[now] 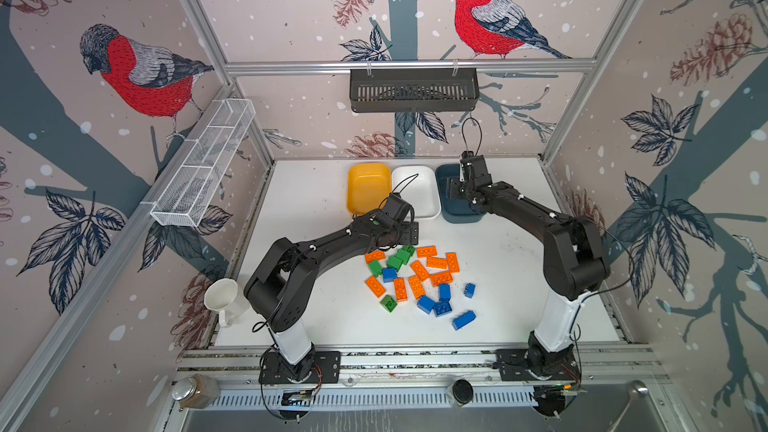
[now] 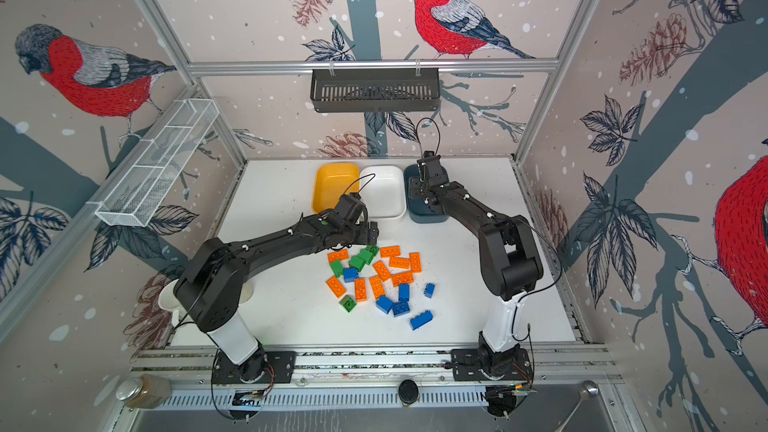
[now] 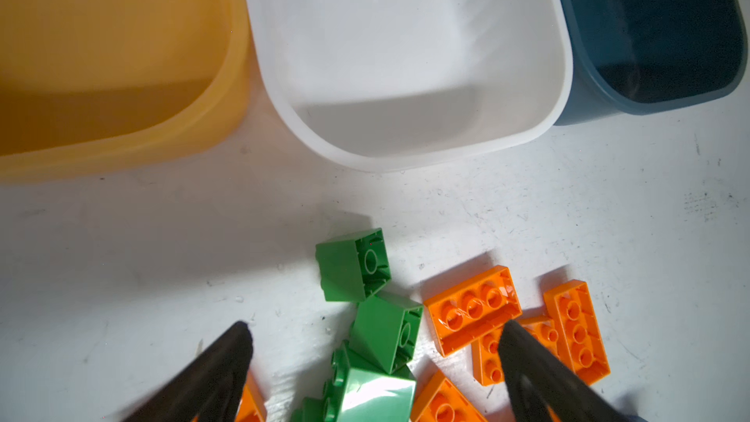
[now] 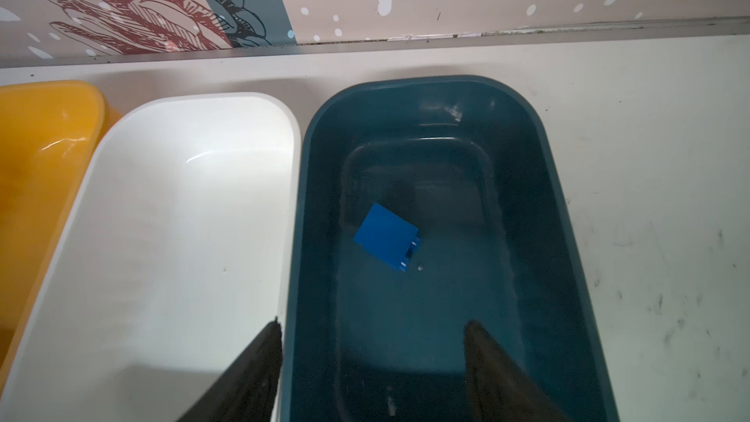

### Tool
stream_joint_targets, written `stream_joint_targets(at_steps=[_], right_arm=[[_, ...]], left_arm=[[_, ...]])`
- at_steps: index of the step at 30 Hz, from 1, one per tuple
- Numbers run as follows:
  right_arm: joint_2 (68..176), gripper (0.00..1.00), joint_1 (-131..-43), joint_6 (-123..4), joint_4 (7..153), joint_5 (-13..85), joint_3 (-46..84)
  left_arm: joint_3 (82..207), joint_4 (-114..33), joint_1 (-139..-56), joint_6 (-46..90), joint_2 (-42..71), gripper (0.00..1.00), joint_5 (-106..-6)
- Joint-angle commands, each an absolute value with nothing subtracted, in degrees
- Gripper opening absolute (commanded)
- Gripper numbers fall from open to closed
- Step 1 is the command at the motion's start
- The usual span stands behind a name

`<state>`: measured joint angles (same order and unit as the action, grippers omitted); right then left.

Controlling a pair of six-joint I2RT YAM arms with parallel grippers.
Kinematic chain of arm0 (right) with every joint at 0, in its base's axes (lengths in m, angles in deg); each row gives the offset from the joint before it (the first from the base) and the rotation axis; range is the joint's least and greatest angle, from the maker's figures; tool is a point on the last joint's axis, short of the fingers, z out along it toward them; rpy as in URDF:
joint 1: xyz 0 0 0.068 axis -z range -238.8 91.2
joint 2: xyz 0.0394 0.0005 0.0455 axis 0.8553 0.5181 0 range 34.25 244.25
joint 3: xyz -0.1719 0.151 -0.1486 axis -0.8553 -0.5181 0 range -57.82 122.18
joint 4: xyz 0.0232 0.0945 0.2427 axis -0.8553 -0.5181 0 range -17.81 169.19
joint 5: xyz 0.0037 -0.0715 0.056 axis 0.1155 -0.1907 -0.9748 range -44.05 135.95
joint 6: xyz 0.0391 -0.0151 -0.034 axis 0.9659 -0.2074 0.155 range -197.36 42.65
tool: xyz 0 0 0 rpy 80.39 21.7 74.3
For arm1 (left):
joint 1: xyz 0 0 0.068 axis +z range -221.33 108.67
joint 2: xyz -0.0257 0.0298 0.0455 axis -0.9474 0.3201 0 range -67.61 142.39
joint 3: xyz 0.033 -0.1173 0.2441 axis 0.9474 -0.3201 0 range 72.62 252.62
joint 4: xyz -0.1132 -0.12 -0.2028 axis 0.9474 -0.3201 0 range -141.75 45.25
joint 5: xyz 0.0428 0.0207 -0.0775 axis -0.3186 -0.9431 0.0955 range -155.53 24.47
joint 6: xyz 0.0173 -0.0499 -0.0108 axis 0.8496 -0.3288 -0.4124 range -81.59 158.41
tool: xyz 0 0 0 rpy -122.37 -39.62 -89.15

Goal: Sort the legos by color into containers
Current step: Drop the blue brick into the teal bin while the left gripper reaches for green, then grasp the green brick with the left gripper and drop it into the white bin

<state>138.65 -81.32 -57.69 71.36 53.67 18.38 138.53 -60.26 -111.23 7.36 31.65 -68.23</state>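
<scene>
The legos (image 1: 415, 280) lie in a loose pile of orange, green and blue bricks mid-table in both top views. Behind them stand the containers: a yellow tub (image 1: 368, 187), a white tub (image 1: 417, 193) and a teal tub (image 4: 527, 148). My left gripper (image 3: 377, 324) is open, low over the pile's far edge, with green bricks (image 3: 385, 332) between its fingers and orange bricks (image 3: 473, 306) beside one finger. My right gripper (image 4: 373, 322) hangs open and empty over the teal tub, where one blue brick (image 4: 385, 237) lies on the floor. The right arm hides much of that tub in the top views.
A white mug (image 1: 222, 299) stands at the table's left edge by the left arm's base. A white wire mesh tray (image 1: 203, 168) hangs on the left wall and a black slotted basket (image 1: 413, 89) on the back rail. The back wall runs close behind the tubs.
</scene>
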Motion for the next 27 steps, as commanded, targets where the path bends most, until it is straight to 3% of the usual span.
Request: stream_joint_targets(at_steps=[1,2,3,10,20,27], right_arm=[[133.88,0.85,-82.12,-52.71,78.01,54.36,12.55],[132.31,0.97,-82.37,-51.85,79.62,54.41,10.39],[130.61,1.00,-82.81,-51.32,81.76,54.62,7.85],[122.96,1.00,-84.30,-50.32,88.24,62.03,-1.10],[121.01,0.99,-84.51,-52.30,86.82,65.61,-1.22],[121.62,1.00,-84.68,-52.23,86.58,66.29,-0.79]], left_arm=[[139.60,-59.05,-111.28,7.98,33.20,0.87,-65.93],[139.80,-59.29,-111.32,8.00,33.79,0.84,-66.13],[140.16,-59.73,-111.32,7.83,34.30,0.82,-66.62],[142.26,-60.21,-111.32,5.49,38.65,0.77,-70.84],[146.18,-60.79,-111.32,3.79,45.72,0.61,-72.40],[145.68,-61.58,-111.32,3.45,47.40,0.57,-72.55]])
